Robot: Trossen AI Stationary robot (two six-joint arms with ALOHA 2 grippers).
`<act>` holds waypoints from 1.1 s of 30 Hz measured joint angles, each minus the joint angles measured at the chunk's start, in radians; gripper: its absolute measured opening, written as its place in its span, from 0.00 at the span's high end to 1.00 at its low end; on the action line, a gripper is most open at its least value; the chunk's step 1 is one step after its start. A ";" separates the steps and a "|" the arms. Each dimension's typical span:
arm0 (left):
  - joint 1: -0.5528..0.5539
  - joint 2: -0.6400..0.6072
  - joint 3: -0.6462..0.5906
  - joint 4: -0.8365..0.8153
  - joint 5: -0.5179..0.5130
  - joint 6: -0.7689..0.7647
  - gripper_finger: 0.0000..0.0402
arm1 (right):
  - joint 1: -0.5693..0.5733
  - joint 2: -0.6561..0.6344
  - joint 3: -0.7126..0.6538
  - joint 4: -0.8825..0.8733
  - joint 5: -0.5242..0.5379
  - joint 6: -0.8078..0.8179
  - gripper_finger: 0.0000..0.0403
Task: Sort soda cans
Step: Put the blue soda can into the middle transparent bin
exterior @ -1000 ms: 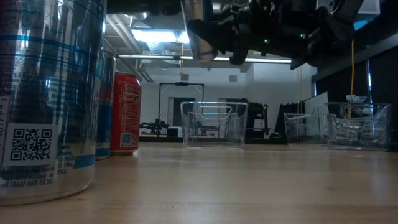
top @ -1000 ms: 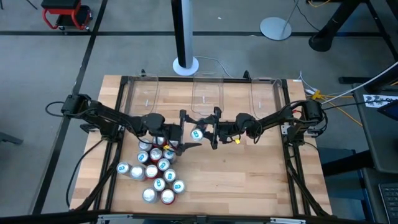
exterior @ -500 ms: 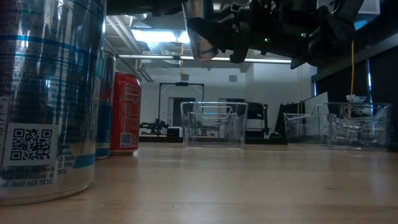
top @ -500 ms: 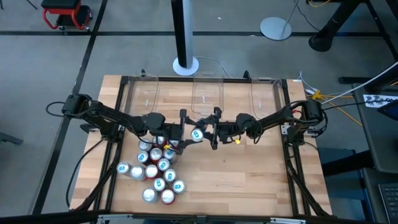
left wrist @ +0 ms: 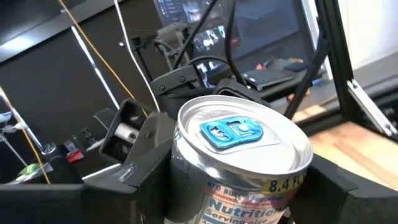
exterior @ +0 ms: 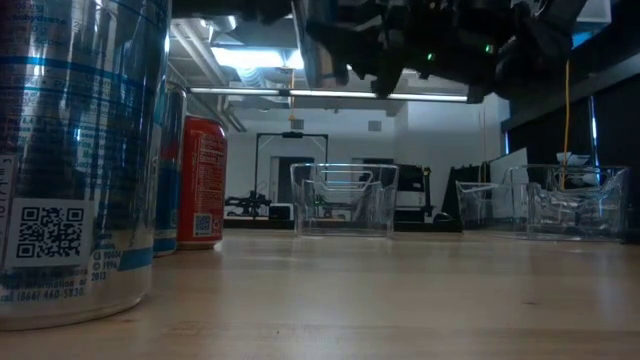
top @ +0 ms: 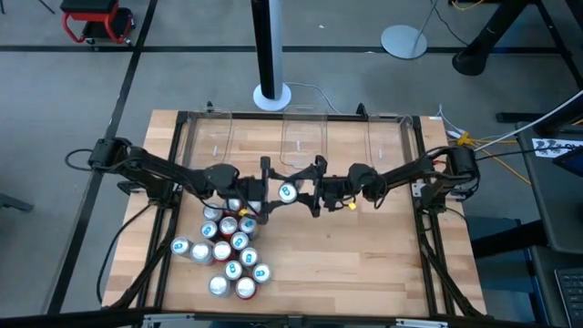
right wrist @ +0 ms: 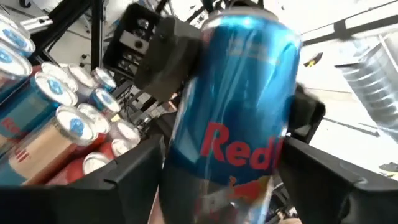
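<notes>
While both grippers flanked the blue-and-silver metal soda can [top: 287, 191] midair, their grips were unclear; the left gripper [top: 265, 190] should clamp before the right gripper [top: 315, 189] spreads.

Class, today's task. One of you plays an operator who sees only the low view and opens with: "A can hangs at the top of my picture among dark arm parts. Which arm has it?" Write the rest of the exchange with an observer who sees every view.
Observer: Both arms meet there. In the high view the left claw grips the can, and the right claw is at its other side.
Operator: What colour is it?
Observer: The right wrist view shows a blue body with red lettering.
Operator: Where are the other cans?
Observer: The other cans stand clustered on the left arm's side of the table.
</notes>
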 joint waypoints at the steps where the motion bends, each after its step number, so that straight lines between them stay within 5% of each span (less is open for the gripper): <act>1: 0.000 -0.009 0.000 0.002 -0.004 -0.009 0.40 | 0.000 -0.023 0.000 -0.031 -0.001 -0.011 0.25; 10: 0.033 -0.074 0.000 -0.010 -0.113 -0.068 0.41 | 0.003 -0.270 0.000 -0.543 0.199 -0.145 0.23; 17: 0.203 -0.075 0.000 -0.027 -0.117 -0.246 0.41 | 0.003 -0.370 0.000 -0.819 0.294 -0.156 0.23; 28: 0.343 0.097 0.238 -0.216 -0.026 -0.310 0.40 | 0.070 -0.395 -0.154 -0.734 0.462 -0.174 0.23; 33: 0.414 0.220 0.316 -0.188 0.113 -0.412 0.40 | 0.112 -0.407 -0.225 -0.669 0.464 -0.170 0.23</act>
